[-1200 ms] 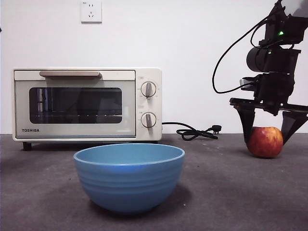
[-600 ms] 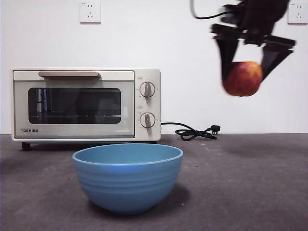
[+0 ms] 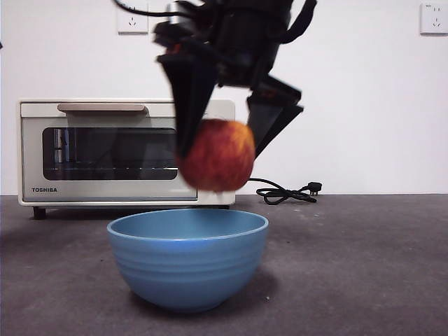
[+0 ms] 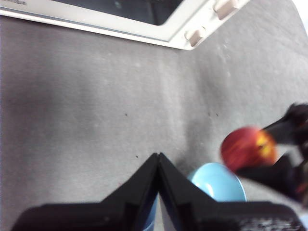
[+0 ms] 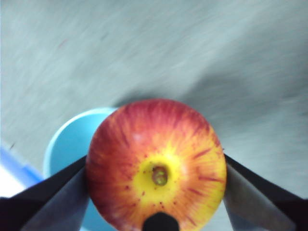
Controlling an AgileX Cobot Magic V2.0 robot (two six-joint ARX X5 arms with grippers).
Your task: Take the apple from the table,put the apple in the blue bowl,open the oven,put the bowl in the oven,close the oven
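Now, from the front, the right gripper [image 3: 222, 133] hangs in the air with its two black jaws squeezed on the sides of the apple [image 3: 215, 155]. The apple is up off the table [image 3: 364, 266], just above the blue bowl [image 3: 187, 257] and not touching it. The bowl sits on the table in front of the oven [image 3: 126, 152], whose door is shut. A black cord [image 3: 287, 192] lies on the table by the oven. From the left wrist, the left gripper [image 4: 158, 161] is high over the table with its jaws pressed together and holding nothing. Past it I see the bowl [image 4: 217, 183], the apple [image 4: 248, 149] and a corner of the oven [image 4: 159, 21]. From the right wrist, the apple [image 5: 156, 163] fills the space between the jaws, stem end facing up, with the bowl [image 5: 67, 149] under it.
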